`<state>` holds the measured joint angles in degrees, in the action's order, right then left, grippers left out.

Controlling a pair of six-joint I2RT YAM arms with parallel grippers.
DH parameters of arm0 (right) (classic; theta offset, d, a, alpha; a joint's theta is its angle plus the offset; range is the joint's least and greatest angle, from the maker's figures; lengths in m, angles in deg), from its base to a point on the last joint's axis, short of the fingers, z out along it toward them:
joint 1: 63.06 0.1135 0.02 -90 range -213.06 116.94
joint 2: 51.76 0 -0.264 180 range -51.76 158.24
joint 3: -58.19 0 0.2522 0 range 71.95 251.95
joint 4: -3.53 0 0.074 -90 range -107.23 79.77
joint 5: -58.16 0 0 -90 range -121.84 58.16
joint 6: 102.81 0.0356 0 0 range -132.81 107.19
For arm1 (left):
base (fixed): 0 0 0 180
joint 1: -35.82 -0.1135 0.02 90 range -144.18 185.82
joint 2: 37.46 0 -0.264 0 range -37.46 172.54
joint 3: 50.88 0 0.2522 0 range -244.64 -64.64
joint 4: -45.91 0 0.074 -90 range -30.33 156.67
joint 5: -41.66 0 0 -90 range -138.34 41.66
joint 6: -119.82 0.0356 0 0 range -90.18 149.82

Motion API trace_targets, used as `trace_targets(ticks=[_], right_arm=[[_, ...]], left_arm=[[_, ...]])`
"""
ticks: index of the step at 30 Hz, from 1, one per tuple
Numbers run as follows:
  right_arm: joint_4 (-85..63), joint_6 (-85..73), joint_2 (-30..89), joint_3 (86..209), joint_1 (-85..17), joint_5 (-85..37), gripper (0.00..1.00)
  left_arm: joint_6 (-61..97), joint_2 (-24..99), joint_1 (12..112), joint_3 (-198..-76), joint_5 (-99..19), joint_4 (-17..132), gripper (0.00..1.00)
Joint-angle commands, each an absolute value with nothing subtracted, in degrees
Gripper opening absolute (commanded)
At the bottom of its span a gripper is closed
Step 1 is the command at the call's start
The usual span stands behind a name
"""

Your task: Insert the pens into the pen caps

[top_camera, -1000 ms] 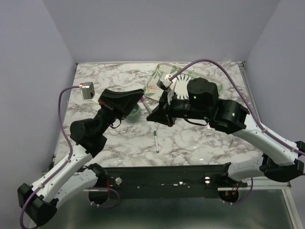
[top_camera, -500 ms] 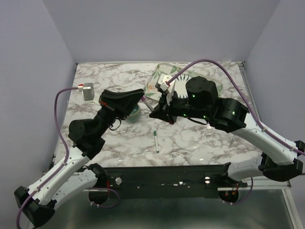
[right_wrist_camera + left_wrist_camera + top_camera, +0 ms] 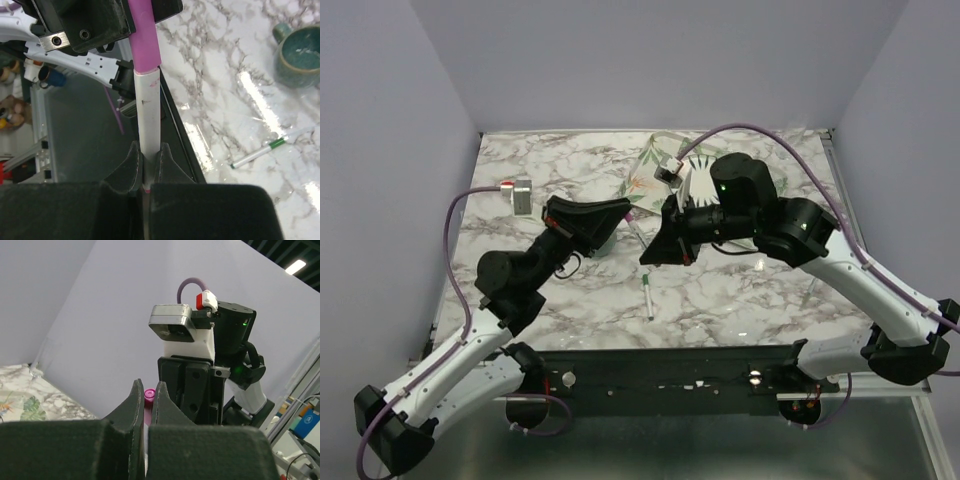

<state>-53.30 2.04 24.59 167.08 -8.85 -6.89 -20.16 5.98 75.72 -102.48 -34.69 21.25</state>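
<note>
Currently the left gripper (image 3: 618, 213) is raised above the marble surface (image 3: 740, 290), reaching toward the middle, with its jaws closed narrow on the pink-purple cap (image 3: 144, 35). In the left wrist view only the cap's end shows, between the two fingers (image 3: 134, 400). Below and just behind this gripper in the top view stands the green cup (image 3: 295, 75), upright on the surface and partly hidden by the arm. The cap sits over the upper end of the held pen (image 3: 149, 115). In the right wrist view the cap's rim meets the pale barrel in one straight line and no pen tip is visible. The barrel runs down into the right gripper (image 3: 148, 152), whose jaws are pinched tight on its lower part, so cap and pen bridge the two grippers in the air over the centre of the surface. Nearer the arm bases the second pen (image 3: 648, 298) lies flat on the surface, apart from both grippers, with a green section (image 3: 276, 144) at one end; I cannot tell if this is a seated cap. At the far centre-right lies a leaf-print mat (image 3: 645, 175), partly covered by the right arm.
</note>
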Motion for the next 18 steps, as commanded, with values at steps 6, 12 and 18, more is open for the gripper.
trace_targets(ticks=[6,12,18], right_arm=[[14.63,0.74,21.01,161.16,-11.47,-12.67,0.01],[11.65,-8.67,19.78,163.71,-10.94,-13.03,0.01],[11.04,-8.16,19.51,162.57,-10.77,-16.45,0.01]], left_arm=[[-38.11,7.81,79.94,-89.96,-11.69,26.53,0.0],[-35.48,5.69,80.03,-93.2,-16.44,37.61,0.0],[-34.09,9.03,85.03,-93.2,-22.31,33.49,0.0]])
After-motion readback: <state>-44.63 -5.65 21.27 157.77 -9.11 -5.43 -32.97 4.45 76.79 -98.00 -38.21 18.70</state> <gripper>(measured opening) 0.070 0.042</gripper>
